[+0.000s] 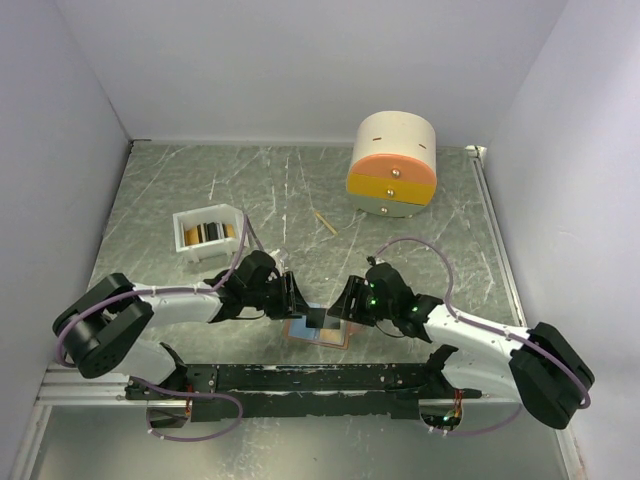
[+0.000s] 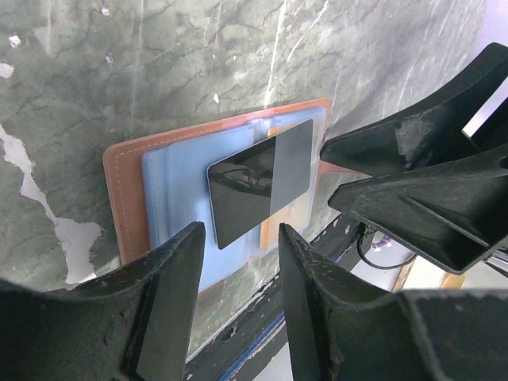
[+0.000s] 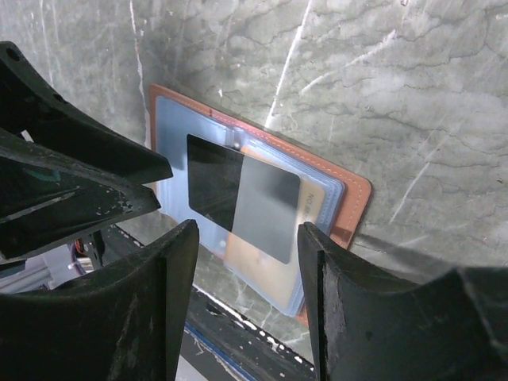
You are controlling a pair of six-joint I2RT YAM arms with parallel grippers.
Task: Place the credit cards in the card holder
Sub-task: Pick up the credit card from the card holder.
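Top and wrist views of the two-arm rig over a grey-green marbled table [image 1: 420,260]; the salmon-pink stitched bifold card holder [image 2: 123,198] lies opened flat near the near edge of the table, between the two arms, its light blue inner face turned upward; a thin glossy dark rectangular card [image 2: 258,182] rests on that inner face, skewed relative to the holder's edges and wholly within its outline; whether any edge of the dark card sits under a pocket cannot be told; an orange-yellow card [image 3: 317,208] shows partly beneath it, behind a clear pocket of the card holder; the left gripper [image 1: 297,298] hangs over the left side of the card holder with its black jaws parted and nothing between them; the right gripper [image 1: 345,302] faces it from the right side, jaws likewise parted and bare; the fingertips of the two grippers stand near each other above the dark card, each pair visible in the other's wrist view; a white rectangular plastic tray [image 1: 180,222] stands well apart on the left half of the table, holding upright black and gold-yellow cards [image 1: 210,233]; a round cream, orange and yellow drawer box [image 1: 392,160] stands at the far right; a thin wooden stick [image 1: 325,222] lies between tray and drawer box.
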